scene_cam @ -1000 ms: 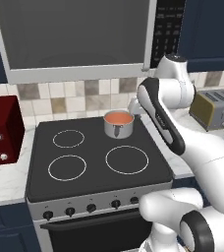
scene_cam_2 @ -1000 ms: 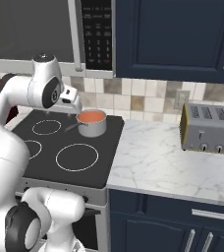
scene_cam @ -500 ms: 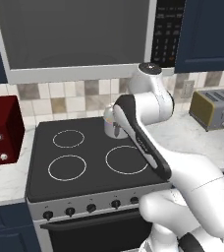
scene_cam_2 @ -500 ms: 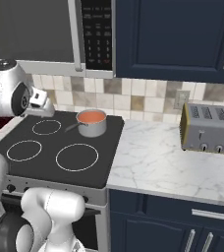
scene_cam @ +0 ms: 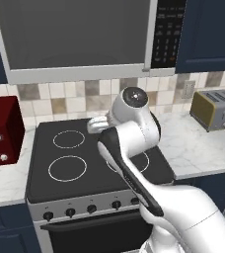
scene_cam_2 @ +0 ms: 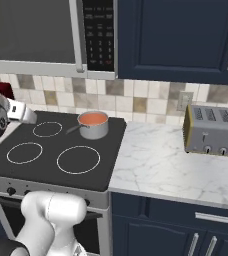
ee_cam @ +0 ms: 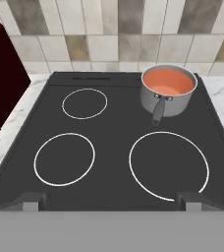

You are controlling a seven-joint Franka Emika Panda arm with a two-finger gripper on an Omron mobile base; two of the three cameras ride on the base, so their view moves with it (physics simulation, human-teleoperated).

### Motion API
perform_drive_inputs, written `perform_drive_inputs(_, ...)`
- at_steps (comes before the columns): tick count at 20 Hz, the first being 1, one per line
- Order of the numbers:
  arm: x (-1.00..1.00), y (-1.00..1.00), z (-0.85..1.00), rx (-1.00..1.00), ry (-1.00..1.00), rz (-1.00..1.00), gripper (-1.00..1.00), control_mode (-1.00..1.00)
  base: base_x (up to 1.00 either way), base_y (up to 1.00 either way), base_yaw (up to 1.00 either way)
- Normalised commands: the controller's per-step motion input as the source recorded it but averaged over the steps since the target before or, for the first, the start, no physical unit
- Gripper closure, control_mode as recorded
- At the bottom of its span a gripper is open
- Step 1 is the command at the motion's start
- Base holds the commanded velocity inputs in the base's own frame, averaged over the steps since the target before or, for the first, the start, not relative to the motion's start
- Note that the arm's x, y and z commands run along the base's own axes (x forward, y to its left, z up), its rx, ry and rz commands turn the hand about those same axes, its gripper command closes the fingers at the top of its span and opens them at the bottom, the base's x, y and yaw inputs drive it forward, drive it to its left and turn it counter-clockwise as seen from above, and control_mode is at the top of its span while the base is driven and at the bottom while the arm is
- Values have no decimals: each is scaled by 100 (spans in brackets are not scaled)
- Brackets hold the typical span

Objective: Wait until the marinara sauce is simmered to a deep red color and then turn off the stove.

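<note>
Swung leftward across the stove since the earlier frame, arm now over its middle — gripper spread wide, empty. Marinara sauce, orange-red, on stove's back-right ring — well beyond the fingertips.

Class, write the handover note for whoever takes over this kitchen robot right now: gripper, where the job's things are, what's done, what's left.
Gripper: open, empty, above the stove's front edge.
Saucepan: back right burner, handle toward the front.
Sauce: pale orange-red, not deep red yet.
Knobs: front panel, untouched.
Done: nothing visible.
Left: wait for deep red, then turn the stove off.
</note>
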Motion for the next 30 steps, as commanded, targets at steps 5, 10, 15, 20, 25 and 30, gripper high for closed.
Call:
perform_drive_inputs(5, 0, 50, -51, 0, -23, 0, -100, -100, 0, 0, 0)
perform_drive_inputs(10, -20, 2, -65, 5, -23, 0, -100, -100, 0, 0, 0)
perform_drive_inputs(15, -26, 0, -48, 3, -23, 0, -100, -100, 0, 0, 0)
perform_drive_inputs(20, -21, 7, -36, 0, -14, 0, -100, -100, 0, 0, 0)
perform_drive_inputs(25, -19, 4, -28, 0, -10, 0, -100, -100, 0, 0, 0)
perform_drive_inputs(30, -16, 0, -23, 0, -5, 0, -100, -100, 0, 0, 0)
